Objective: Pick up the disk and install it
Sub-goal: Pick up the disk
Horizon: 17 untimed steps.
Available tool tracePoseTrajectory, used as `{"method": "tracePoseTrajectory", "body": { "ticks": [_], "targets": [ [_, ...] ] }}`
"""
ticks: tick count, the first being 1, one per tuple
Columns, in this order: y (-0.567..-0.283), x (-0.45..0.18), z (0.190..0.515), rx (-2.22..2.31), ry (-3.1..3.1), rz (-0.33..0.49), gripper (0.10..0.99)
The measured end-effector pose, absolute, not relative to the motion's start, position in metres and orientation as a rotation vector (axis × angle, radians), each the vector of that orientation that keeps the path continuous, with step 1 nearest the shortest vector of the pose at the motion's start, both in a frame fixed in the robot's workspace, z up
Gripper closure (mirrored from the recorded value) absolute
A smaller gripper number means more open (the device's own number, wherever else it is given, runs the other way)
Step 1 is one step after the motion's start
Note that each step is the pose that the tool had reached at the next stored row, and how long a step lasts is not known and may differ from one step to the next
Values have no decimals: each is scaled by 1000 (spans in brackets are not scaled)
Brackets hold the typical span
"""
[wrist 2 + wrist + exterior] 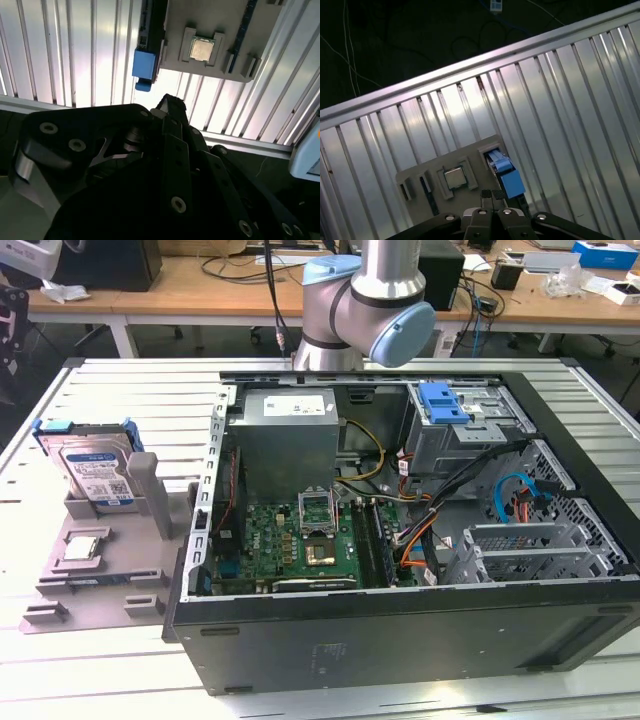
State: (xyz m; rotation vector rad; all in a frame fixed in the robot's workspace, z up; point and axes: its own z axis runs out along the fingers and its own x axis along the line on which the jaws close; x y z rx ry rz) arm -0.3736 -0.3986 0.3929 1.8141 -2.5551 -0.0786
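The disk (93, 468) is standing on edge in a slot of the grey holder (100, 585) at the exterior view's left, on the slatted metal desk (130, 400). Its label is facing the camera and its blue bracket is showing along the upper edge. A square chip (82, 548) is lying flat in the holder in front of it. To the exterior view's right of the holder, the open computer case (400, 640) is lying on its side. The arm (365, 295) is rising behind the case and is being cut off by the frame edge.

In the first wrist view the claw (492, 193) is hovering high over the desk, clear of the disk (504, 172) and making no contact. The disk is appearing edge-on just beyond the fingertips (487, 193), with the chip (454, 177) sitting beside it. The fingertips are resting together, gripping nothing.

In the second wrist view the claw (170, 103) is pointing toward the disk (145, 65). The blue bracket end is reading clearly, while the rest of the disk is lying in shadow. The claw's dark body is hiding much of the desk.
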Motion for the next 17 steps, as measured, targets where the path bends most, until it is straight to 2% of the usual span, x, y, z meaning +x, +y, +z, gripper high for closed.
{"method": "tracePoseTrajectory", "body": {
  "ticks": [17],
  "targets": [
    [-399,-374,393,1997,-2410,-78,980]
  ]
}}
